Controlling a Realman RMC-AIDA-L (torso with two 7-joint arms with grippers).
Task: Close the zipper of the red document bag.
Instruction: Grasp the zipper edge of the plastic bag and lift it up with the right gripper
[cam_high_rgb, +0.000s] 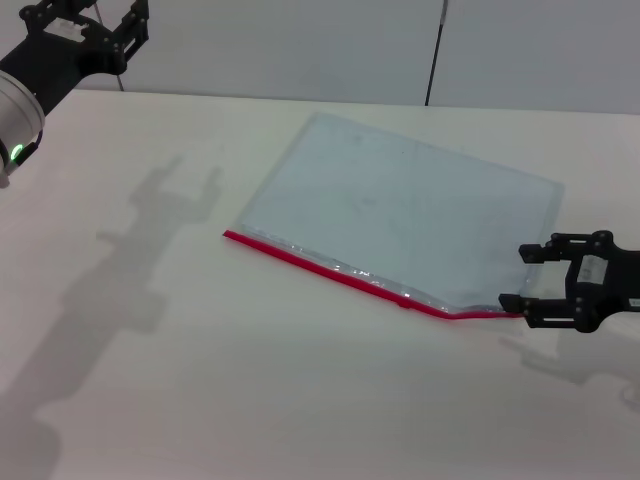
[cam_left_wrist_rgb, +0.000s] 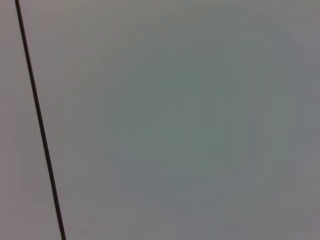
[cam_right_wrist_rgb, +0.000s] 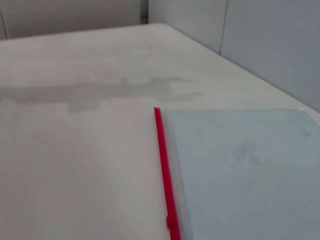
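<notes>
Head view first: bag (cam_high_rgb: 400, 215) lies flat on the pale table (cam_high_rgb: 200, 380), right of centre, turned at a slant, its translucent blue-grey sheet facing up. Its zipper (cam_high_rgb: 340, 268) runs as a thin red strip along the near long edge, from the bag's left corner down to the right corner. A small bump on the strip toward the right end may be the slider (cam_high_rgb: 405, 297), though it is too small to be sure. Right gripper (cam_high_rgb: 512, 277) sits low at the table's right side, just at the bag's near right corner, its two black fingers spread apart with nothing between them; the lower fingertip is close to the red strip's end, and contact cannot be judged. Left gripper (cam_high_rgb: 95, 25) hangs high at the far left corner, well apart from the bag, fingers spread and empty, its shadow falling on the table. Left wrist view shows only a plain grey wall (cam_left_wrist_rgb: 175, 125) with a thin dark seam (cam_left_wrist_rgb: 40, 125). Right wrist view looks along the zipper (cam_right_wrist_rgb: 164, 165), the bag (cam_right_wrist_rgb: 245, 170) lying flat beside it on the table (cam_right_wrist_rgb: 75, 165), with a thicker red bit, probably the slider (cam_right_wrist_rgb: 171, 222), near the frame's edge.
</notes>
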